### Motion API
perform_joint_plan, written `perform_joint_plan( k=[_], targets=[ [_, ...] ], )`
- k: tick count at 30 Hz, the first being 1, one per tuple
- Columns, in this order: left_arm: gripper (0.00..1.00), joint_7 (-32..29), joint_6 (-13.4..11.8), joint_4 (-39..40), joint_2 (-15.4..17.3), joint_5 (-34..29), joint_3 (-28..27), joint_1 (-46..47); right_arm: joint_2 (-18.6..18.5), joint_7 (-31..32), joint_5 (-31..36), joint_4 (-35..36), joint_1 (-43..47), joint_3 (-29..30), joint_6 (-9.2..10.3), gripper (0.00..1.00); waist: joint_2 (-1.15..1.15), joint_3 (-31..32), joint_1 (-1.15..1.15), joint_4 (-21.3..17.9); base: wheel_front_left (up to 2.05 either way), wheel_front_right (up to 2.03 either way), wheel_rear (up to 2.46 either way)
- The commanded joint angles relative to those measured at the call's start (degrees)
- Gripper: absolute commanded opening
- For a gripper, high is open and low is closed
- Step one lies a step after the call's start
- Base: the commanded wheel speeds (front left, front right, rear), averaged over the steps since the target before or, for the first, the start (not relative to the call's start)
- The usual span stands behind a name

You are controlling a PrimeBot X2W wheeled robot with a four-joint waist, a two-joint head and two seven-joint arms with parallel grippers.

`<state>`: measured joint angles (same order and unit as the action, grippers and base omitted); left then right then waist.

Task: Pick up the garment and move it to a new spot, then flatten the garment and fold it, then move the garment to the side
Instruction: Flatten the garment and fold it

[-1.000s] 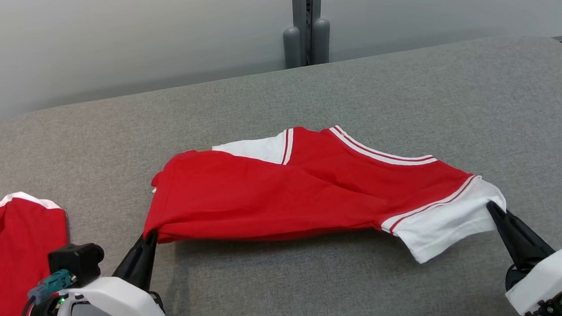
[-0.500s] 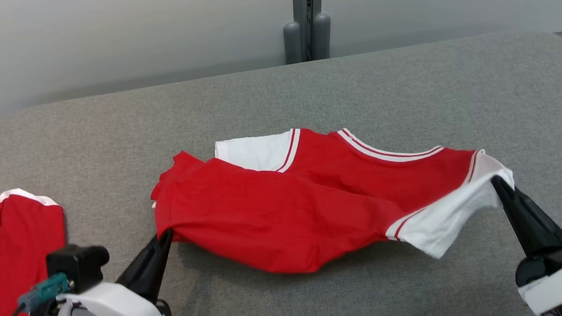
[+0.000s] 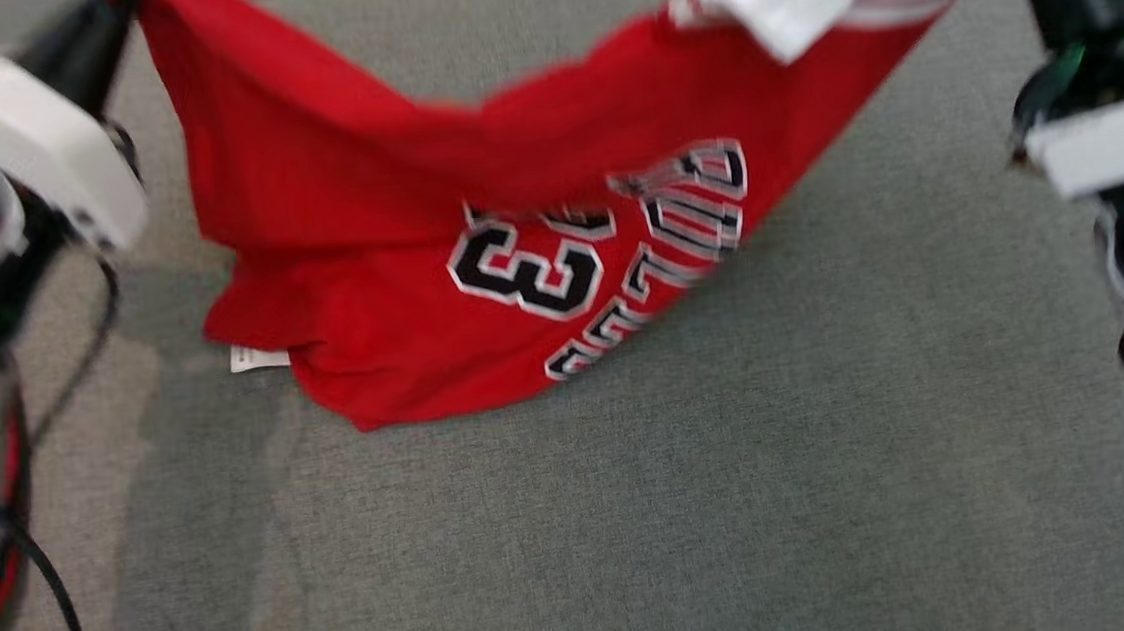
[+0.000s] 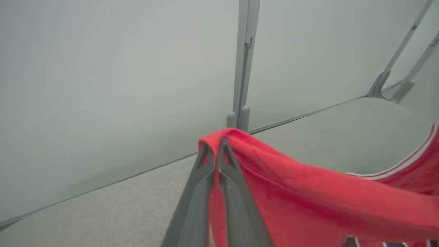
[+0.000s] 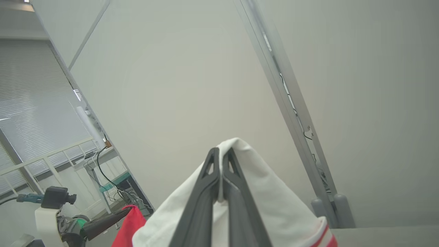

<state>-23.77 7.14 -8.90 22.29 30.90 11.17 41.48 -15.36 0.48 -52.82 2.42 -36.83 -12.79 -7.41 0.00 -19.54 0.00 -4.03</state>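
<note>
Garment, soft red cloth, sagging, creased

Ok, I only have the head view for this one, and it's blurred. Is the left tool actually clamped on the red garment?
Observer: Yes. The left wrist view has the left tool shut on a red fold of the garment, with cloth wrapped over its tips.
Operator: And the right one?
Observer: The right tool is shut on the garment's white sleeve, which drapes down both sides of it.
Operator: What lies beyond the garment?
Observer: A grey post stands at the far edge of the table, against a pale wall.
</note>
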Motion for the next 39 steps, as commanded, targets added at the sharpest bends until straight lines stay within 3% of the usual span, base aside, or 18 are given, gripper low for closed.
perform_joint_plan(
  k=[1, 6, 11, 14, 17, 21, 27, 33, 39],
  targets=[
    [0.00, -0.1, 0.3, -1.7, 0.9, -0.2, 0.3, 4.6, -0.4, -0.9, -0.3, -1.2, -4.4, -0.1, -0.15, 0.00, 0.00, -6.6, 0.00, -1.0, 0.00, 0.00, 0.00],
    [0.00, 2.4, 0.3, -12.3, 3.3, 1.3, 3.2, 26.7, -0.3, -6.5, 0.0, -10.8, -25.7, 0.5, -0.15, 0.00, 0.00, -12.6, 0.00, -1.9, 0.00, 0.00, 0.00],
    [0.00, 7.8, 0.3, -22.9, 5.7, -1.1, 5.2, 45.4, -0.1, -10.9, -0.7, -21.5, -45.6, 1.0, -0.15, 0.00, 0.00, -15.5, 0.00, -3.2, 0.00, 0.00, 0.00],
    [0.00, 12.1, 0.3, -28.8, 4.7, -0.9, 5.4, 53.0, -1.0, -13.3, 0.8, -26.1, -54.2, -0.2, -0.14, 0.00, 0.00, -15.7, 0.00, -3.3, 0.00, 0.00, 0.00],
    [0.00, 12.9, 0.3, -35.0, 2.1, 4.4, 7.0, 56.8, -2.5, -13.8, 0.1, -28.6, -58.0, -3.9, -0.14, 0.00, 0.00, -14.5, 0.00, -2.5, 0.00, 0.00, 0.00],
    [0.00, 8.1, 0.3, -37.5, 1.7, 9.5, 13.5, 50.9, -5.2, -12.4, -2.4, -27.9, -53.0, -9.7, -0.14, 0.00, 0.00, -12.3, 0.00, -1.5, 0.00, 0.00, 0.00],
    [0.00, 3.4, 0.4, -33.9, 4.0, 18.5, 22.4, 35.0, -10.6, -10.0, -7.9, -23.5, -35.0, -18.4, -0.14, 0.00, 0.00, -7.8, 0.00, -0.7, 0.00, 0.00, 0.00],
    [0.00, 6.8, 0.4, -26.7, 8.7, 25.0, 28.2, 18.3, -15.7, -10.9, -11.6, -19.3, -17.9, -24.1, -0.15, 0.00, 0.00, -2.5, 0.00, -0.5, 0.00, 0.00, 0.00],
    [0.00, 10.4, 0.4, -24.4, 12.7, 23.4, 32.0, 8.9, -18.9, -10.4, -14.1, -16.6, -7.4, -26.5, -0.14, 0.00, 0.00, 2.0, 0.00, -0.5, 0.00, 0.00, 0.00]
  ],
)
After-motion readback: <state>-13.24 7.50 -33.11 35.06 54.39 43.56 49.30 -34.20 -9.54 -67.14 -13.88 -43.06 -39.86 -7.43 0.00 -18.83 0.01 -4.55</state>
